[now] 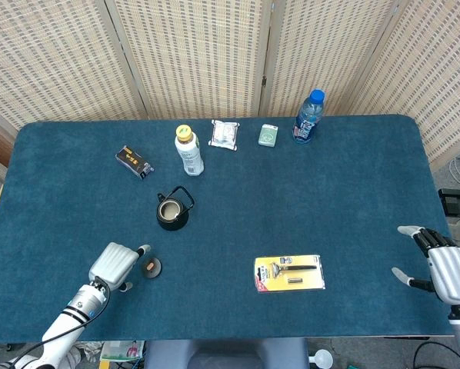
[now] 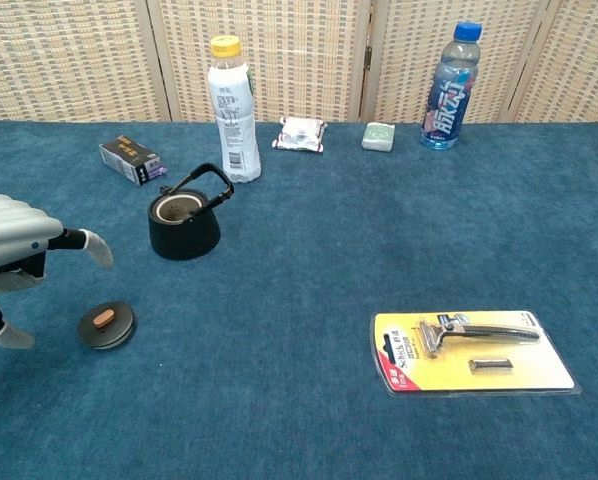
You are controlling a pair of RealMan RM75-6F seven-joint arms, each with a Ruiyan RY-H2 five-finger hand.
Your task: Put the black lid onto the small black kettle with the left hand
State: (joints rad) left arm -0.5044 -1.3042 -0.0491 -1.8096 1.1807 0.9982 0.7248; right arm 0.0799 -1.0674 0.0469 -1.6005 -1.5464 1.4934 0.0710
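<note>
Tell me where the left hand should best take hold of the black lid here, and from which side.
Probably by the small orange knob on top of the black lid, pinched from above. The lid lies flat on the table, so its rim offers little to grip. The left hand is open just left of it.
</note>
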